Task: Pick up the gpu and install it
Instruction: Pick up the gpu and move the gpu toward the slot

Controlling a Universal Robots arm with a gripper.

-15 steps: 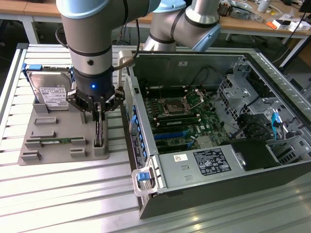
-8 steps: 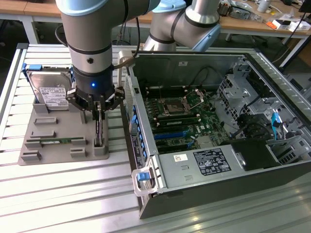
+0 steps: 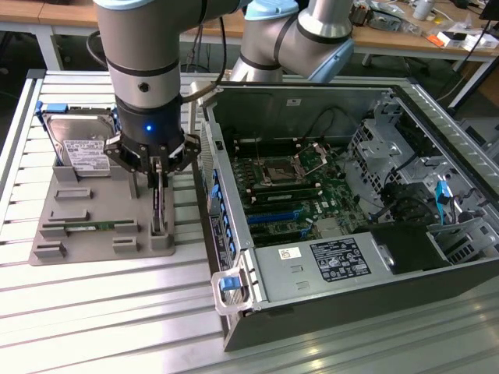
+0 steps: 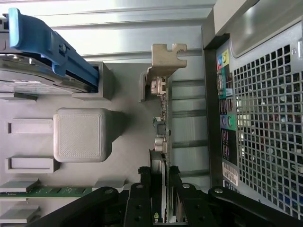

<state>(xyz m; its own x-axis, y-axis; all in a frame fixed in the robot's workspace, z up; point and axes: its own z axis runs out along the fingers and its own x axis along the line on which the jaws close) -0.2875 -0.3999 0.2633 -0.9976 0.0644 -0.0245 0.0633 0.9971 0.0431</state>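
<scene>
We have our fingers (image 4: 143,198) clamped on the gpu (image 3: 159,204) in its gray holder (image 3: 93,206); we think it needs a straight lift.

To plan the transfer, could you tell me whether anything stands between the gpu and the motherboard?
Yes: the computer case's wall rises between the gpu standing in the grey holder and the motherboard. Above that wall nothing visible blocks the way.
</scene>
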